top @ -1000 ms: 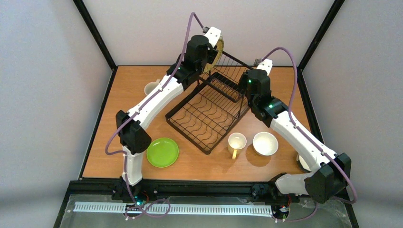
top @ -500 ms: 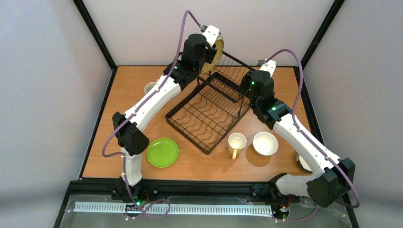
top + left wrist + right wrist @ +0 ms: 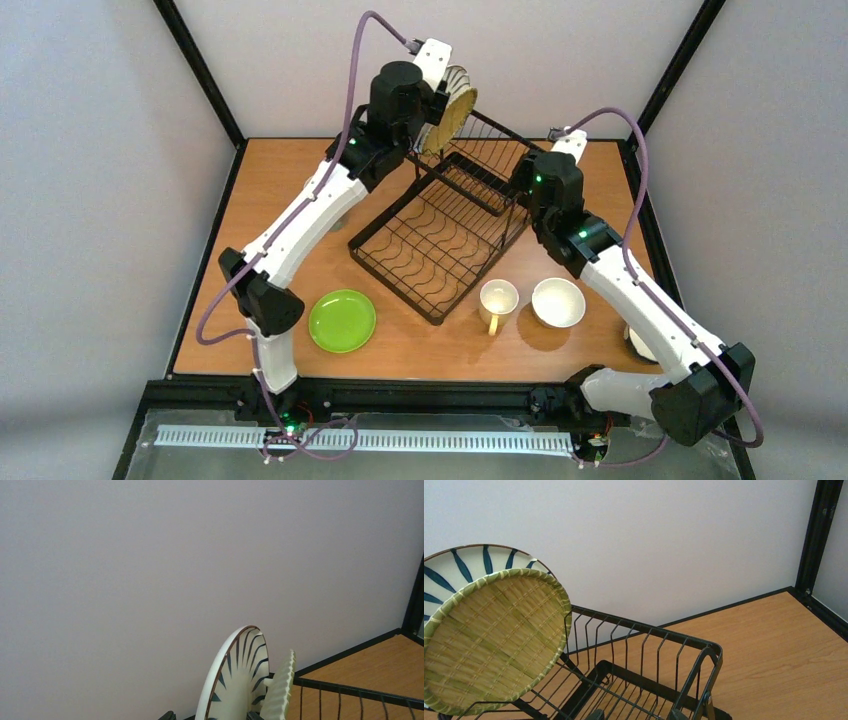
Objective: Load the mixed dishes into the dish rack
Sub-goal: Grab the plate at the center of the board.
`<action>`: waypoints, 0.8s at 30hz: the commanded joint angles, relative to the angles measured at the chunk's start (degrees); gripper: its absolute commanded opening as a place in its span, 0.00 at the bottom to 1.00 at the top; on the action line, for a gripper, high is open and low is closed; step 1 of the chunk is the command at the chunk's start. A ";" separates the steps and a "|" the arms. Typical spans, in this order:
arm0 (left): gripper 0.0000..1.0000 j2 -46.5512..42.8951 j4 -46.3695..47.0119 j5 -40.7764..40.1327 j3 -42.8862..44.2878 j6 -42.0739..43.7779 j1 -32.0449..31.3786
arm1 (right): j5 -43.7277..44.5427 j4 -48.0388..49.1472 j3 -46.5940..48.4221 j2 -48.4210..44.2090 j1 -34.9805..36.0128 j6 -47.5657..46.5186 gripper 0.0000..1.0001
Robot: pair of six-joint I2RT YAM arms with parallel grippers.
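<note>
Left gripper [image 3: 210, 716] and right gripper [image 3: 635, 715] both wide, empty; withdrawing left carelessly, I could topple the striped plate [image 3: 237, 680]

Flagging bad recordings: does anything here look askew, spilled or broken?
Nothing stands out. The striped plate and bamboo plate stand on edge in the rack; the green plate, mug and bowl sit upright on the table, nothing spilled or broken.

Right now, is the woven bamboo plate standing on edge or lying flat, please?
On edge: the bamboo plate stands upright among the dish rack's wires, the striped plate just behind it.
</note>
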 commanded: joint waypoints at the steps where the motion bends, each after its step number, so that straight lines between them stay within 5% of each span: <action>1: 0.79 -2.90 -4.01 -1.19 1.45 -2.46 -1.35 | -0.43 -0.59 -1.53 -2.06 -0.45 1.30 0.76; 13: 0.79 -16.44 -7.28 -8.84 -13.27 -9.58 -2.18 | -6.92 -2.26 -1.81 -3.85 -0.45 0.33 0.75; 24: 0.80 -33.98 -23.93 -12.33 -33.91 -39.18 -2.22 | -29.25 -8.80 3.23 3.65 5.24 -4.82 0.75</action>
